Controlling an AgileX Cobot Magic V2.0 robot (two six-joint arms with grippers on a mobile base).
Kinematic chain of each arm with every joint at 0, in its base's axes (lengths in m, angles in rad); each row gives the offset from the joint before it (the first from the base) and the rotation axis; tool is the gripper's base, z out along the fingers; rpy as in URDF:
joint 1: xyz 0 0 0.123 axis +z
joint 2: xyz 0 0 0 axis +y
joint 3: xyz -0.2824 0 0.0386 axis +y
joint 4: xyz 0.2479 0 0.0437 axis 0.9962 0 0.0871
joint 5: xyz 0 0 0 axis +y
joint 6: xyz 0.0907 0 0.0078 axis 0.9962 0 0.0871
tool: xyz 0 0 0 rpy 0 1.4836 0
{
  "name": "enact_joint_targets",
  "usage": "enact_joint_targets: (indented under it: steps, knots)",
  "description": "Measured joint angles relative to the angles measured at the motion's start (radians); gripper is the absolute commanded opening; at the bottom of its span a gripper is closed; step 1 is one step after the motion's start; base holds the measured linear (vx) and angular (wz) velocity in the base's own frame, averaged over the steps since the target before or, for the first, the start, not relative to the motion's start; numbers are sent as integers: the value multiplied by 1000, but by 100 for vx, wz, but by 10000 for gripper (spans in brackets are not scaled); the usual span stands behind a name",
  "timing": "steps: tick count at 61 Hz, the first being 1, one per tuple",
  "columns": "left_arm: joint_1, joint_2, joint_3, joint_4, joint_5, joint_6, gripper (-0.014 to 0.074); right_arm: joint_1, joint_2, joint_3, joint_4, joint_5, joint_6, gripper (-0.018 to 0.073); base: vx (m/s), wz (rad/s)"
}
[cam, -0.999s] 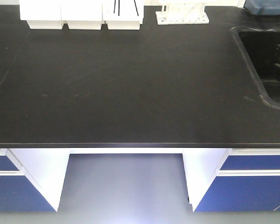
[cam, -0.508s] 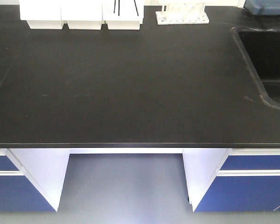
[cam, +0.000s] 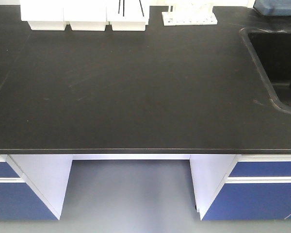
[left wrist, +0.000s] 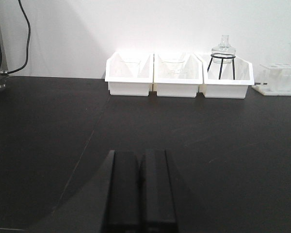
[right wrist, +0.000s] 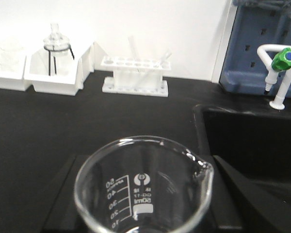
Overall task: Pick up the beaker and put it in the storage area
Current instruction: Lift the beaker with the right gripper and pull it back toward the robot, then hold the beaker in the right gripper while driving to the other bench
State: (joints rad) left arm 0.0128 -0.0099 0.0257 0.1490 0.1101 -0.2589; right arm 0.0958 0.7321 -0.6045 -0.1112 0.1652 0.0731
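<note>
Right pincer (right wrist: 146, 213) tight around one beaker (right wrist: 141, 190), three white bins (left wrist: 178, 89) beyond.

The beaker (right wrist: 143, 189) is cut off at its base by the right wrist view's lower edge; in the front view the top edge crops the white bins (cam: 85, 17) and rack (cam: 189, 17), the right edge the sink (cam: 258, 65)

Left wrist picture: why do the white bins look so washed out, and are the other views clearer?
Left wrist view: strong light overexposes the three white plastic bins, blowing out their rims. Right wrist view: the clear glass beaker is close, with glints on its rim; the white test-tube rack behind is soft. Front view: the matte black benchtop is evenly lit, faint scuffs visible.
</note>
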Motion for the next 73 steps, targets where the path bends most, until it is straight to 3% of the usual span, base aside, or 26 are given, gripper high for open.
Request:
enact_joint_targets:
  steps: [11,33,73]
  knots:
    - [0,0,0,0,0,0,-8,0,-228,244,49,-108,0,-3,0,0]
    - [0,0,0,0,0,0,-8,0,-694,620,103,-111,0,-3,0,0]
    - [0,0,0,0,0,0,-8,0,-741,636,103,-92,0,-3,0,0]
